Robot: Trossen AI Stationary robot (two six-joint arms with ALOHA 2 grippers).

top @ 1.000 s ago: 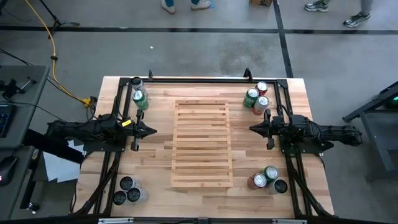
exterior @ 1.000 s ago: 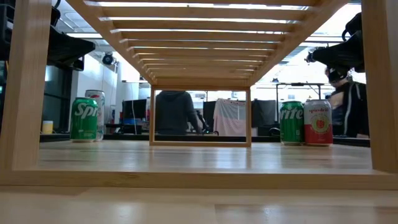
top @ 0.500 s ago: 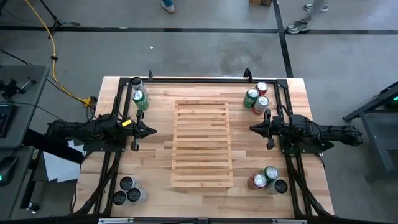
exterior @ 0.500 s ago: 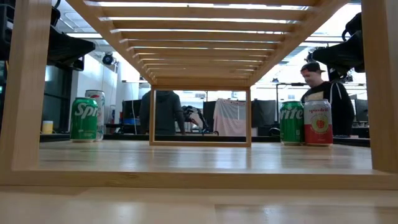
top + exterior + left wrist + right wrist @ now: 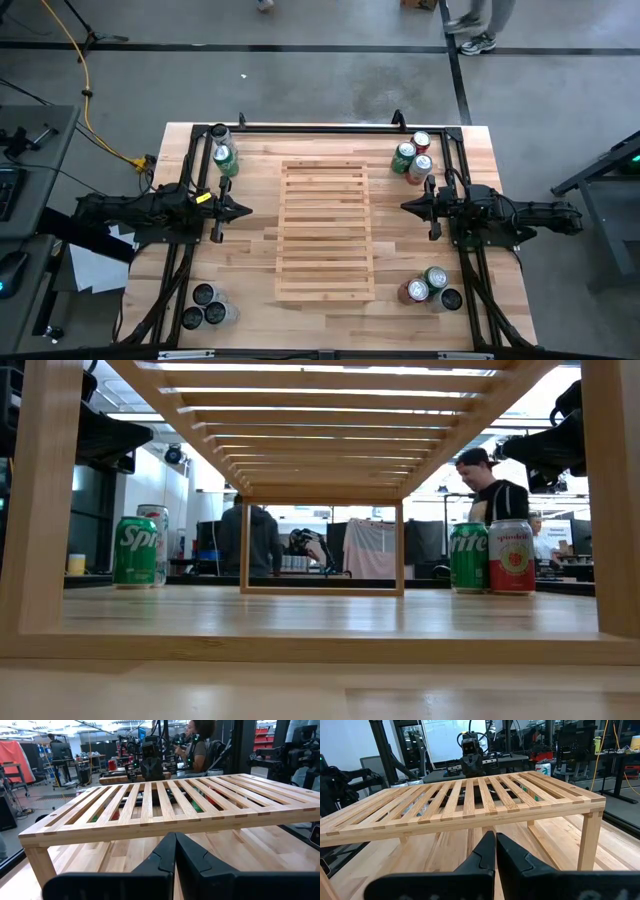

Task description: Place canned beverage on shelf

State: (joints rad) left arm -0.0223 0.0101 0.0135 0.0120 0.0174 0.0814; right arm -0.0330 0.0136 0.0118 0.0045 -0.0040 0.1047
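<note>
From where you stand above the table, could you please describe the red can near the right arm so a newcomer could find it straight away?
Start at the slatted wooden shelf in the middle of the table, then look to the far corner on the right arm's side, where three cans stand together. The red Spindrift can is the one nearest the right end effector; beside it stands a green Sprite can, and only this one carries a round fruit picture.

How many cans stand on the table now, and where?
11 cans: two at the far left corner, three at the far right, three at the near left, three at the near right. None on the shelf.
</note>
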